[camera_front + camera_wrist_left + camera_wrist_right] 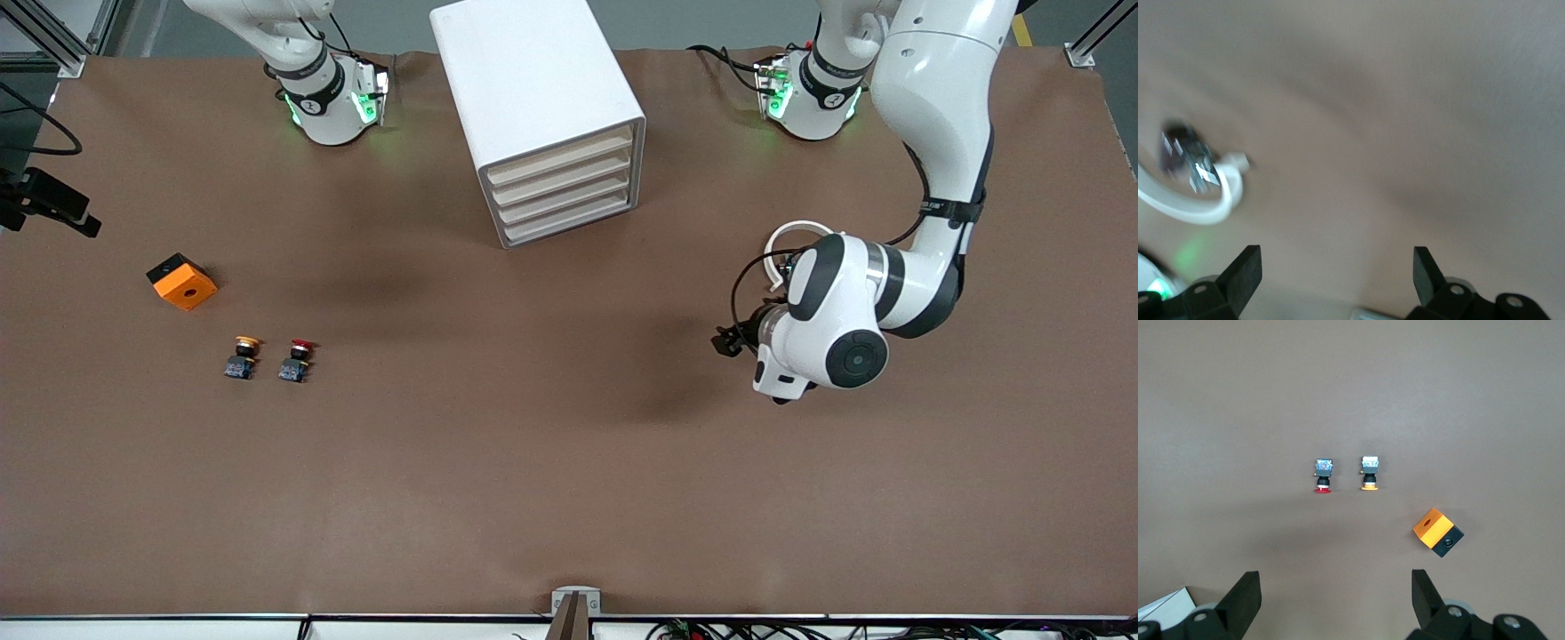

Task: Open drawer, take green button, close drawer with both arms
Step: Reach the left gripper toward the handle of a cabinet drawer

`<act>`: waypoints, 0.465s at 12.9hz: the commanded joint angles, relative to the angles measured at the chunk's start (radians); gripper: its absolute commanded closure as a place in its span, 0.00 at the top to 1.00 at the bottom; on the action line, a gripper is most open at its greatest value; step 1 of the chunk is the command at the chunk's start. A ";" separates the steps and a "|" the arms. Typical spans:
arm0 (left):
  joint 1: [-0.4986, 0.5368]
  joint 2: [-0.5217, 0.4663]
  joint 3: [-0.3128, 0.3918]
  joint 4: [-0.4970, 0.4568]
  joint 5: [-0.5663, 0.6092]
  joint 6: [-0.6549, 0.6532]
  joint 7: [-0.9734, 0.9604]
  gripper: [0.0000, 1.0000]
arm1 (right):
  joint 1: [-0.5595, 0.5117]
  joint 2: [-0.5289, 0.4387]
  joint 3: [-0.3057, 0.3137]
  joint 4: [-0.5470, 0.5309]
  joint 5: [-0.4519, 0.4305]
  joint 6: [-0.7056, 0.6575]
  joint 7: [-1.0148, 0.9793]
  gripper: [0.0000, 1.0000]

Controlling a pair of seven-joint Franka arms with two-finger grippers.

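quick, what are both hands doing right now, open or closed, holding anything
Left hand: open, empty, up over bare table toward the left arm's end.
Right hand: open, empty, high over the table, looking down on the red button and yellow button.

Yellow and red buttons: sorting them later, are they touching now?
Apart. The front view shows bare table between the yellow button and red button.
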 commanded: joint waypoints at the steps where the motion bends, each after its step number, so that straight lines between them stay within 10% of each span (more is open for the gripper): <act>1: 0.002 0.040 -0.027 0.060 -0.093 -0.080 -0.178 1.00 | -0.023 -0.020 0.014 -0.019 0.010 0.004 0.012 1.00; 6: 0.000 0.110 -0.039 0.089 -0.358 -0.176 -0.610 1.00 | -0.025 -0.022 0.013 -0.023 0.010 0.010 0.012 1.00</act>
